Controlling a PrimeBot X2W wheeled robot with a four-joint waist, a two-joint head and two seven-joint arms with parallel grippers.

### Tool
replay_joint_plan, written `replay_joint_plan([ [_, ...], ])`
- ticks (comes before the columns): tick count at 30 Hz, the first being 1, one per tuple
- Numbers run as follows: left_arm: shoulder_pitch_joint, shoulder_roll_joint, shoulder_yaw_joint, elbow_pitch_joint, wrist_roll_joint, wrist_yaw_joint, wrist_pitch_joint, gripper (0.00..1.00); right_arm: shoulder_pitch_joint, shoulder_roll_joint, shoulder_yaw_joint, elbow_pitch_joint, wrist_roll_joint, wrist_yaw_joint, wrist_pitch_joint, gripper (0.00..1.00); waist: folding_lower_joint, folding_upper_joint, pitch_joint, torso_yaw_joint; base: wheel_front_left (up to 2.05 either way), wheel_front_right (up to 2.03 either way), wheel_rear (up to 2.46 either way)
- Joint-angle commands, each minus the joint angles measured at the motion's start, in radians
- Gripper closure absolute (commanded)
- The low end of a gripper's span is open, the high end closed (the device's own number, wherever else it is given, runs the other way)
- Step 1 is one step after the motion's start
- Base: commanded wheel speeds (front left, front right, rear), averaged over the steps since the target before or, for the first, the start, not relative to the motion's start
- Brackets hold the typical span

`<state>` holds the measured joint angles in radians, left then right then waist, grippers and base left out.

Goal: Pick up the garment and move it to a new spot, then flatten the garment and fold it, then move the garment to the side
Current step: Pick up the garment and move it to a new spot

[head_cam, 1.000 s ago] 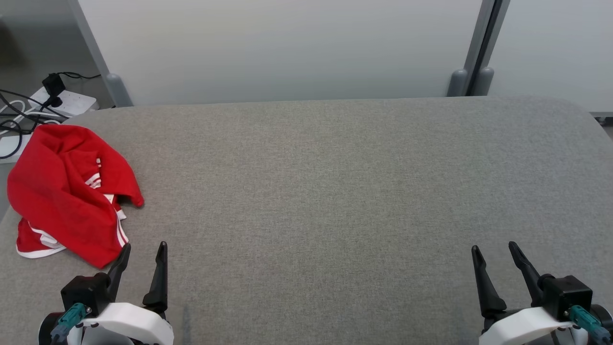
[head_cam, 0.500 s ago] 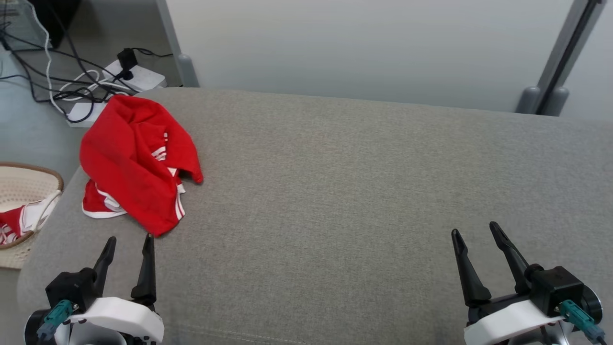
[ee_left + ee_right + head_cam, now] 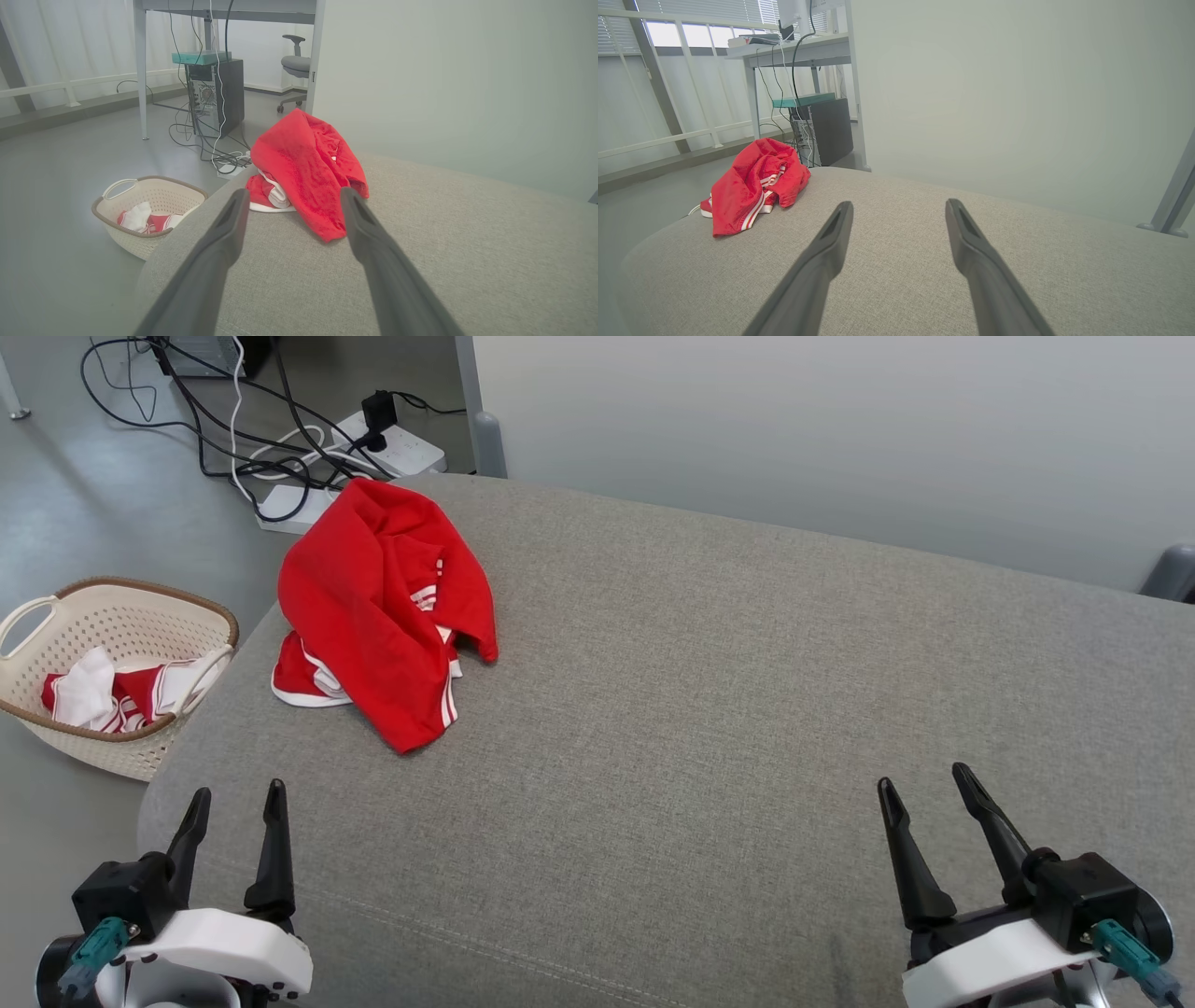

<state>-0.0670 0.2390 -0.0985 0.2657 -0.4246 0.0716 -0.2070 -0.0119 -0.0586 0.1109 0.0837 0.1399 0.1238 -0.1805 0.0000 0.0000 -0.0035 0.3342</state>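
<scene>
The garment (image 3: 378, 607) is red with white stripes and lies crumpled near the far left corner of the grey fabric table (image 3: 747, 709). It also lies ahead of the fingers in the left wrist view (image 3: 306, 168) and off to the left in the right wrist view (image 3: 754, 189). My left gripper (image 3: 236, 795) hovers open at the table's near left edge, short of the garment, nothing between its fingers. Near the front right, my right gripper (image 3: 920, 777) is open and empty, far from the garment.
A cream laundry basket (image 3: 56, 607) with red and white clothes stands on the floor left of the table. Cables and a power strip (image 3: 392, 434) lie on the floor behind the table's corner. A pale wall panel (image 3: 840, 429) runs along the far edge.
The head view has swung left, so the garment sits further right and the basket and floor have come into sight. Both grippers stay open in the same low positions.
</scene>
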Motion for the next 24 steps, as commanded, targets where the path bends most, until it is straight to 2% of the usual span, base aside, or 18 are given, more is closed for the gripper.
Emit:
replay_joint_plan([
  [1, -0.032, 0.025, 0.037, -0.031, -0.008, 0.006, -0.003, 0.0, -0.025, -0.002, 0.024, -0.026, -0.006, 0.007, 0.003, 0.0, 0.0, 0.0, 0.001, 0.004, 0.0, 0.0, 0.0],
  [19, -0.048, 0.031, 0.026, -0.034, -0.028, 0.006, 0.015, 0.0, -0.025, 0.0, 0.03, -0.025, -0.005, 0.007, 0.006, 0.0, 0.0, 0.0, 0.005, -0.001, 0.0, 0.0, 0.0],
  [24, -0.106, 0.057, 0.03, -0.083, -0.036, -0.006, 0.044, 0.0, -0.026, 0.0, 0.026, -0.031, -0.007, 0.007, 0.006, 0.0, 0.0, 0.0, 0.011, 0.006, 0.0, 0.0, 0.0],
])
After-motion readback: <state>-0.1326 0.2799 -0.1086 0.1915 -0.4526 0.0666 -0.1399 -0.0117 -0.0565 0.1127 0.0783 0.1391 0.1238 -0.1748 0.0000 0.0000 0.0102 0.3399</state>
